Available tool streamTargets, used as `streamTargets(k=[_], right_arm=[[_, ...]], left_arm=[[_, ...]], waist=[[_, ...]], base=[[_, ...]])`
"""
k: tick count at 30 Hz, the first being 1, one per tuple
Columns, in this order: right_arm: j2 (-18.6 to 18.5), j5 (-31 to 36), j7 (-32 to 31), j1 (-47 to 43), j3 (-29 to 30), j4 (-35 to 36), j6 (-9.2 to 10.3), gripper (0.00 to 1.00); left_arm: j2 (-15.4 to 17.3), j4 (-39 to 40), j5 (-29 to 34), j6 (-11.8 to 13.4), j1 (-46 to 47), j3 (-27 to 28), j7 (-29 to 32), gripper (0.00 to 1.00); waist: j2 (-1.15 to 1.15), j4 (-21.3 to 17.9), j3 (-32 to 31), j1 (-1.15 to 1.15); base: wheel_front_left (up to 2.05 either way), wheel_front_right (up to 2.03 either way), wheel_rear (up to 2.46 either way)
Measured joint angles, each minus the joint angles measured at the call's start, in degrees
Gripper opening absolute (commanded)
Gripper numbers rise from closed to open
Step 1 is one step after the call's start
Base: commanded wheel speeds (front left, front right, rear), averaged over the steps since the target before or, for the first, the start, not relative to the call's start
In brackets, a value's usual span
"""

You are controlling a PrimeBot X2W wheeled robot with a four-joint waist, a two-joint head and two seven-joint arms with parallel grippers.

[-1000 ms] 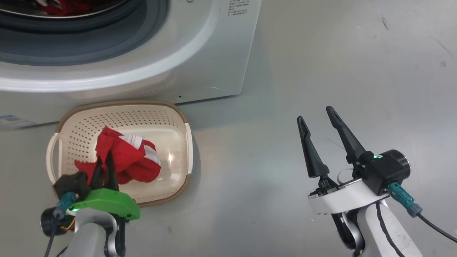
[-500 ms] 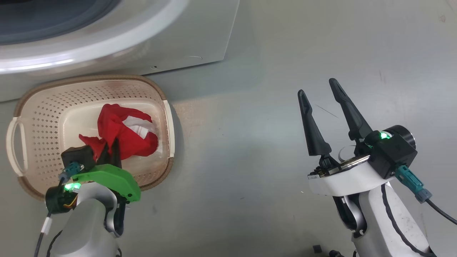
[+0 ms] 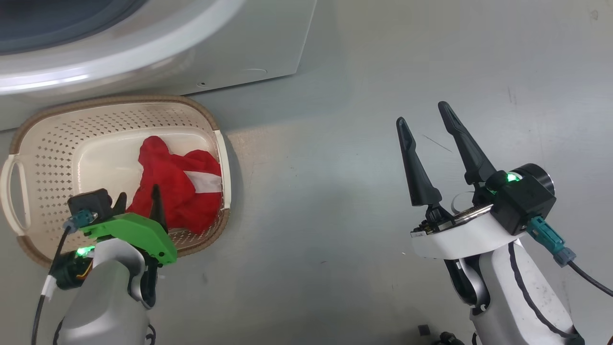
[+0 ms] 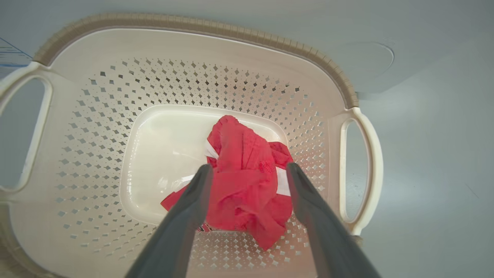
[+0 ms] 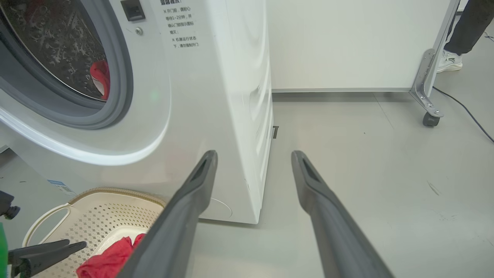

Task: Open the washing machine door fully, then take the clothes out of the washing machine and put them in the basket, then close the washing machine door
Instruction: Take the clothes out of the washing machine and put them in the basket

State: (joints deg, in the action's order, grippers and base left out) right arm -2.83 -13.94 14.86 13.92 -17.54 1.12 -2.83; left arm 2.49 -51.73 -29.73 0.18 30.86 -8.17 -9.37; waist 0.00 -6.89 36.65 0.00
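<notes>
Your left gripper (image 4: 247,167) has let go: its fingers, pinched shut on the clothes (image 3: 179,189) a moment ago, now stand spread wide to either side of them. The clothes lie loose in the basket (image 3: 48,158), toward its right wall, and the basket sits on the floor just before the washing machine (image 3: 268,43). Your right gripper (image 3: 421,114) hangs over bare floor, fingers open and empty. More red fabric (image 5: 99,75) shows inside the drum, so you likely need another trip.
</notes>
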Motion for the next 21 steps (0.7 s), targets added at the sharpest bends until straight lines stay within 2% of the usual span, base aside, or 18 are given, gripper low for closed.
streamTargets(k=[10, 21], right_arm=[[-0.01, -0.15, 0.00, 0.01, 0.13, -1.88, 0.01, 1.00], [-0.02, -0.26, 0.00, -0.14, 0.89, -3.49, 0.01, 1.00]], left_arm=[[-0.04, -2.88, 1.09, -0.85, 0.42, -1.11, -3.49, 1.00], [-0.14, -0.09, 1.74, -3.07, 0.24, -0.99, -5.08, 1.00]], waist=[[0.00, 0.69, -2.22, 0.00], [0.00, 2.17, -6.47, 0.00]], base=[[0.00, 0.00, 0.00], [0.00, 0.00, 0.00]])
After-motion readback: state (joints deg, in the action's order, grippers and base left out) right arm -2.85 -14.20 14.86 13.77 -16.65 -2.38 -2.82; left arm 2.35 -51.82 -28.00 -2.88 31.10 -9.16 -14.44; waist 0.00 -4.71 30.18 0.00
